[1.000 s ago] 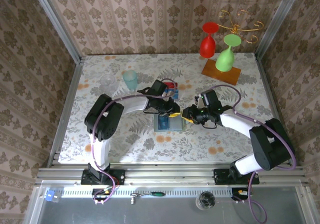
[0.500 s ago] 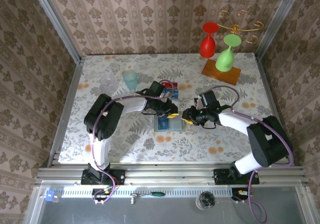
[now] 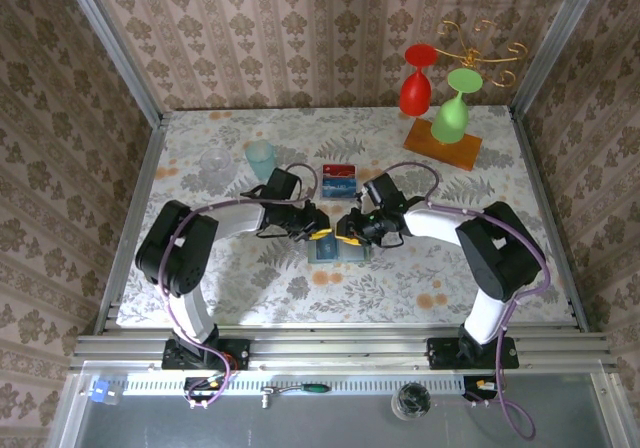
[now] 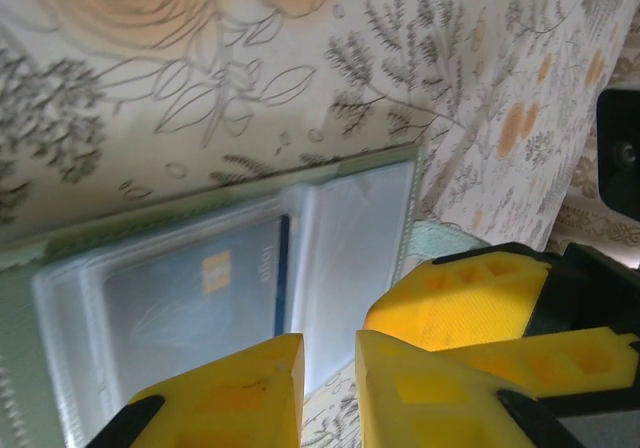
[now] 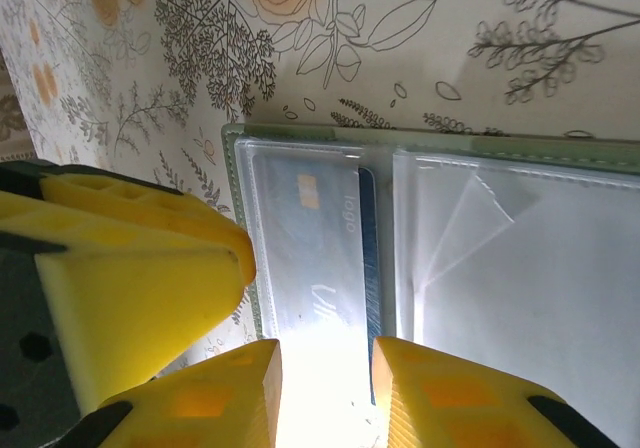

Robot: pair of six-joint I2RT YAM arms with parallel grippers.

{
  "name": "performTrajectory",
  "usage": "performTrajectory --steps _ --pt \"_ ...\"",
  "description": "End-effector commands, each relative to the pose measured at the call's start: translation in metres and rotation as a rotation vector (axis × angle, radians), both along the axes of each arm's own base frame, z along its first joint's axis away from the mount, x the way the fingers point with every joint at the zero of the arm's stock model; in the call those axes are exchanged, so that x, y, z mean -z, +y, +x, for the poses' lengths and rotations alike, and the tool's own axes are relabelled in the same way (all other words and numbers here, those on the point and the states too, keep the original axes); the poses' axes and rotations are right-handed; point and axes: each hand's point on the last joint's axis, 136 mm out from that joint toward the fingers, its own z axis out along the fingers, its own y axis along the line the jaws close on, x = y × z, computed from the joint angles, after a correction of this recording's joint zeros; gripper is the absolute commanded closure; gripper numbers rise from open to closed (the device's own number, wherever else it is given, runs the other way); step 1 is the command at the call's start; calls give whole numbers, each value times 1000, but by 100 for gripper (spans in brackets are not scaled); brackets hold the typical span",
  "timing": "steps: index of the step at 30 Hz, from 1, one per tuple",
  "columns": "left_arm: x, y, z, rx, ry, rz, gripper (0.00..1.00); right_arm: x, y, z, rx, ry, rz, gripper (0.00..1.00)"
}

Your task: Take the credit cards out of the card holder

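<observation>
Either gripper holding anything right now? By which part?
Cannot tell: left gripper and right gripper each sit over a clear-sleeve edge of the open grey-green card holder, jaws narrowly apart.

Card holder [image 3: 338, 251] on floral table [image 3: 250, 280], left claw [image 3: 318, 235] and right claw [image 3: 346, 237] over it

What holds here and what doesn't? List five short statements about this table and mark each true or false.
1. The card holder lies open on the table. True.
2. A blue card sits in one of its clear sleeves. True.
3. Every card is inside the holder. False: red and blue cards lie farther back on the table.
4. The teal cup stands on the wooden base. False: it stands on the table beside a clear glass, far from the base.
5. The left end effector and right end effector meet over the card holder. True.
</observation>
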Motion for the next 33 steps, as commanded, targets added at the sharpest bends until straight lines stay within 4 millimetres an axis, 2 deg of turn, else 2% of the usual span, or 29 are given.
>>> performTrajectory --steps 1,5,11,14,18,28,33 --pt "-4 7 2 -19 -17 0 79 5 7 -2 -28 26 -6 70" --pt "2 12 -1 -16 -8 21 80 16 4 -4 -37 42 -47 70" --pt "4 17 -2 -14 -7 40 80 44 -21 -13 -44 64 -212 71" --pt "4 17 -2 -12 -5 44 80 51 -25 -15 -58 79 -245 71" --pt "4 18 -2 -7 -7 52 80 43 -22 -12 -62 53 -226 71" --pt "11 33 -8 1 -19 139 83 -2 0 1 -57 -30 -87 70" --pt "17 36 -10 9 -17 160 88 -6 8 3 -59 -22 -37 70"
